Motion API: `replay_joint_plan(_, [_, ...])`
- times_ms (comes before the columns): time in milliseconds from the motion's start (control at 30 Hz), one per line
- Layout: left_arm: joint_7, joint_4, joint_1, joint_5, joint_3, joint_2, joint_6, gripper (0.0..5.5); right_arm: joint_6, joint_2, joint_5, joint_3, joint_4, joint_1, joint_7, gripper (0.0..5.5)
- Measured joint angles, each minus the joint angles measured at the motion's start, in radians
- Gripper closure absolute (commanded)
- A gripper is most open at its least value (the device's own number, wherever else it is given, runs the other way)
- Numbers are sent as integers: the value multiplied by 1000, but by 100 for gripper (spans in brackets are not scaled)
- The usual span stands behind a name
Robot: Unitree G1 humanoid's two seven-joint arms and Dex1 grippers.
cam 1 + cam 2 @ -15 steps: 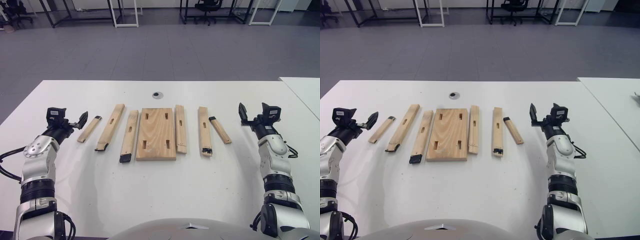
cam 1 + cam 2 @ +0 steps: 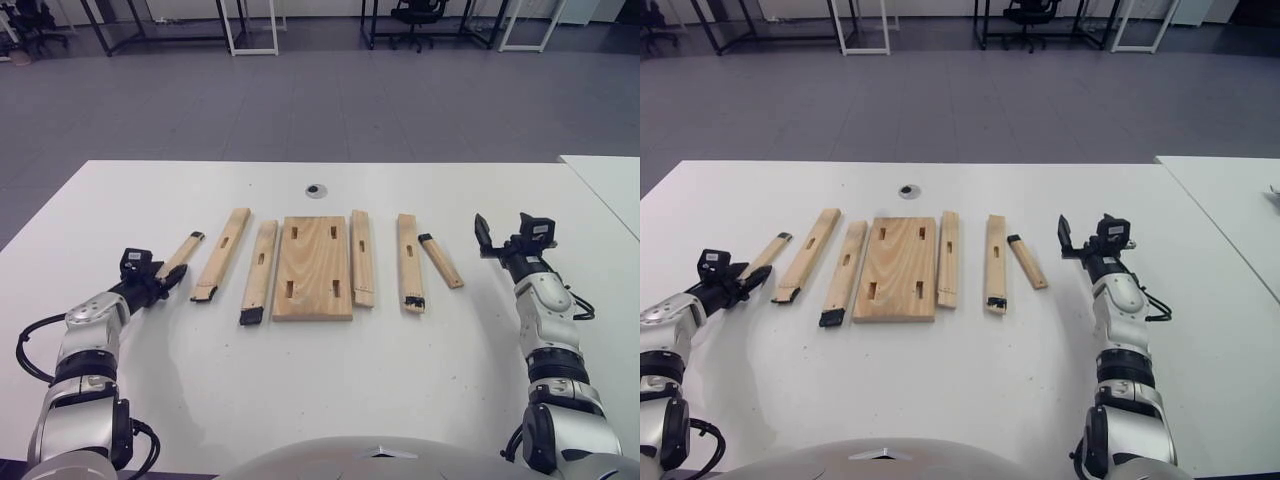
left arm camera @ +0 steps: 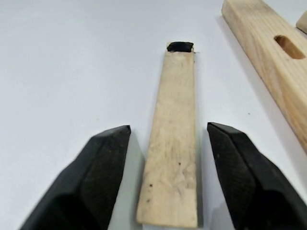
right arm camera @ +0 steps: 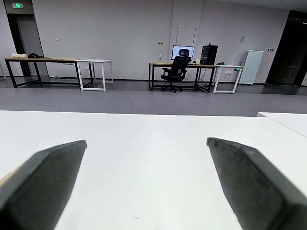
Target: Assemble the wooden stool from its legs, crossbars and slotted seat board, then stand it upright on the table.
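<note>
The left gripper (image 3: 168, 128) is coming down to the white table (image 2: 330, 390), jaws half open, closing and straddling the near end of the short pale wooden crossbar (image 2: 182, 254), whose long axis is running straight ahead between them. The right gripper (image 4: 146, 143) is hovering wide open, well apart.

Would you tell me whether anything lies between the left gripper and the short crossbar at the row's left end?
Nothing visible does: the open left gripper straddles the short crossbar, whose near end lies between its fingers without contact.
</note>
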Motion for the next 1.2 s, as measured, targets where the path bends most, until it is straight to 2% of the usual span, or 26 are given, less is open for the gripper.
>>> replay_joint_plan(233, [-19, 10, 12, 16, -23, 11, -35, 415, -17, -1, -2, 3, 29, -17, -6, 82])
replay_joint_plan(367, [-23, -32, 50, 21, -39, 15, -80, 421, -14, 1, -2, 22, 27, -17, 6, 82])
replay_joint_plan(433, [-17, -71, 65, -1, -13, 2, -99, 421, 50, 19, 44, 32, -38, -17, 48, 82])
replay_joint_plan(533, [-21, -295, -2, -116, 55, -12, -96, 421, 280, 102, 260, 56, -292, -47, 115, 82])
replay_joint_plan(667, [-43, -660, -66, -148, -75, -102, -17, 421, 591, 268, 656, 54, -562, -186, 35, 82])
replay_joint_plan(767, [-25, -846, -87, -130, -196, -185, 13, 421, 708, 378, 826, 68, -636, -280, -67, 82])
replay_joint_plan(900, [-7, -967, -135, -117, -253, -237, 29, 421, 778, 444, 874, 92, -650, -290, -138, 82])
replay_joint_plan(1033, [-12, -1023, -140, -83, -293, -225, 35, 421, 819, 465, 908, 108, -684, -288, -160, 82])
replay_joint_plan(1200, [-23, -1054, -139, -60, -315, -215, 36, 421, 856, 469, 943, 110, -719, -257, -172, 195])
